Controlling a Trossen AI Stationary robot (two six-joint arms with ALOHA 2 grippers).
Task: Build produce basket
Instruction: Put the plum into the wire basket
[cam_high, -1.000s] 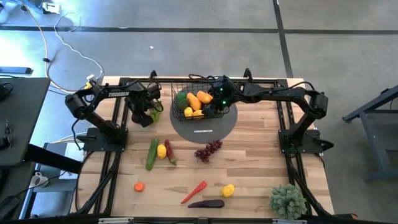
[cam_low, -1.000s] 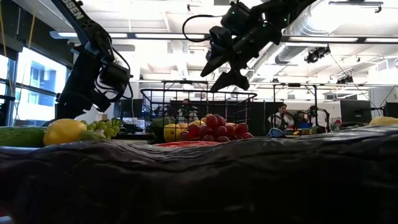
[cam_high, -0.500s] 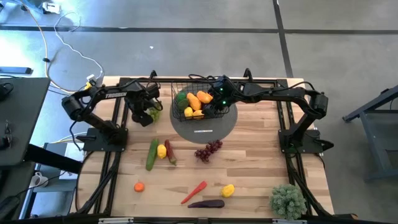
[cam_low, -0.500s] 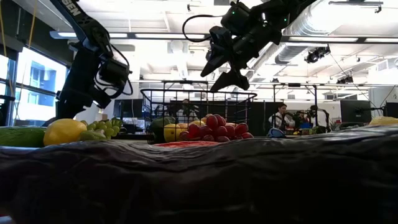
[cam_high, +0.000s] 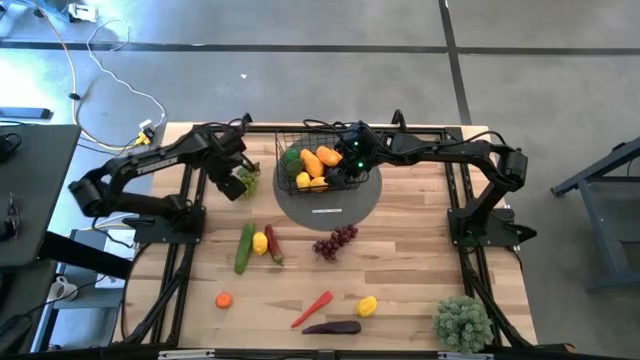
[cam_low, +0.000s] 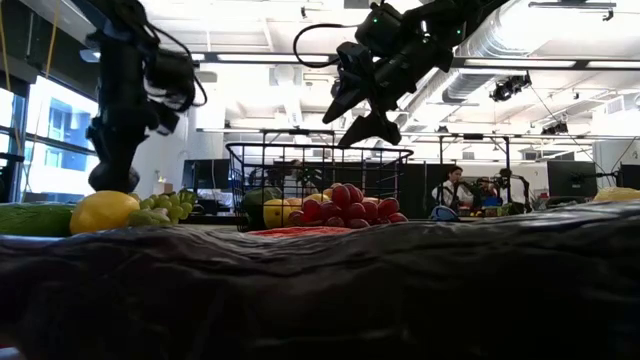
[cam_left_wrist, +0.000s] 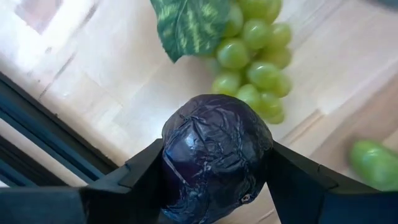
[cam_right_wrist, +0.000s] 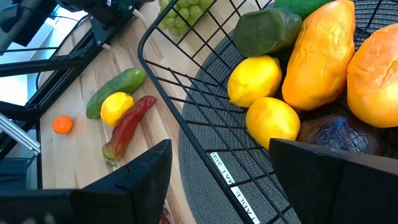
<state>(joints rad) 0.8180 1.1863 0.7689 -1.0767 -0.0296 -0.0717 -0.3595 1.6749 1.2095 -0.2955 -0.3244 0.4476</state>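
The produce (cam_left_wrist: 214, 155) just gained: the left end effector (cam_left_wrist: 214, 171) has clamped a dark purple fruit near the worktop's far edge; the right end effector (cam_high: 345, 165) hovers agape over the basket (cam_high: 290, 185).

Bare table (cam_high: 400, 250) right of the red grapes (cam_high: 335, 241); basket (cam_high: 318, 165) seemingly crowded.

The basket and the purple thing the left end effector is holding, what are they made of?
The basket looks like thin black metal wire, probably coated: an open grid you can see straight through. The purple thing in the left end effector looks like glossy plastic or rubber: dark, shiny and wrinkled, possibly a toy vegetable. That part is a guess.
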